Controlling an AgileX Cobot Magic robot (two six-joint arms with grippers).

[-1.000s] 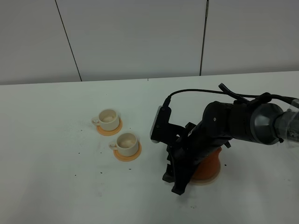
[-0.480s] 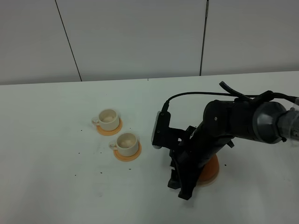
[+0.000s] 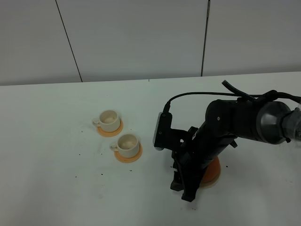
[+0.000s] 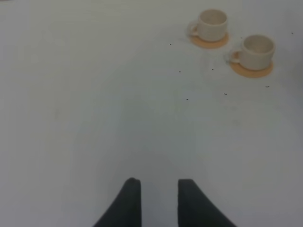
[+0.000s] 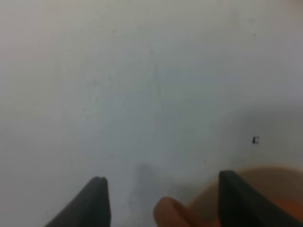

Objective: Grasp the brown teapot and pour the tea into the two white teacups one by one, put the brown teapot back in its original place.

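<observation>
Right wrist: open gripper (image 5: 162, 179) around teapot spout (image 5: 168, 213)

The right arm (image 3: 244, 125) reaches in from the right side, bent at the elbow, with its forearm angled steeply downward. The right gripper (image 3: 182, 190) points down and forward, its fingers (image 5: 94, 203) about half open. The left gripper (image 4: 159, 194) looks forward and downward, its two dark fingers (image 4: 130, 205) parted by a narrow gap with nothing between them.

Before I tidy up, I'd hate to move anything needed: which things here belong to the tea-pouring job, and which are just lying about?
Job: brown teapot, its beige coaster, two white teacups on saucers, right gripper.
Lying about: dark specks on the table.
</observation>
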